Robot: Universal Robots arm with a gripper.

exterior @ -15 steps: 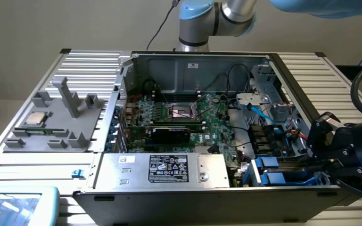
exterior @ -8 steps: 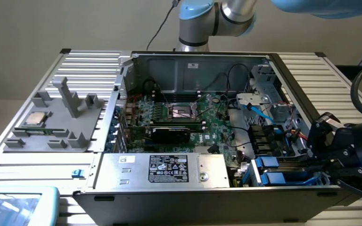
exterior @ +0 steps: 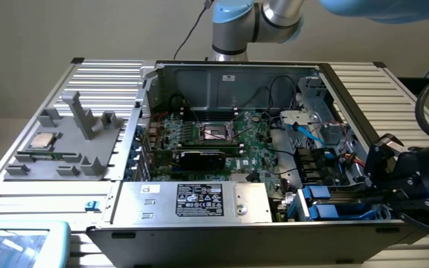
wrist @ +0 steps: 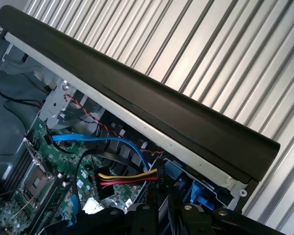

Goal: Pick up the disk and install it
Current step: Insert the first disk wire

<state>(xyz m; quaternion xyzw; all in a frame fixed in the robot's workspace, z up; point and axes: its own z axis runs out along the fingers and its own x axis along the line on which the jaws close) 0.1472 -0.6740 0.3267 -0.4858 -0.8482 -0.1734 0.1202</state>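
**Gripper at the drive-bay corner, disk just inside the case wall**

The open computer case point(exterior: 237, 72) lies on its side on the ribbed table point(exterior: 110, 75), with the motherboard point(exterior: 222, 145) exposed. A large silver box with a black sticker point(exterior: 199, 202) sits along the case's near edge. The robot arm point(exterior: 252, 22) rises behind the case. Its black gripper point(exterior: 384, 187) hangs over the case's near corner on the exterior view's right, just above the side wall point(wrist: 152, 105).

In that corner is the drive bay, where blue plastic frames are stacked. The lower frame appears to be the disk point(exterior: 337, 212). It lies flat and low in the bay, with its long blue edge running across the exterior view toward the gripper. From the gripper the disk lies toward the exterior view's left, very close. In the wrist view the blue plastic point(wrist: 198, 193) sits directly ahead of the gripper point(wrist: 157, 218).

Whether the gripper touches the disk or is clamped on anything cannot be told. A blue cable point(wrist: 103, 142) and a red-and-yellow bundle point(wrist: 130, 177) cross the board beside the bay.
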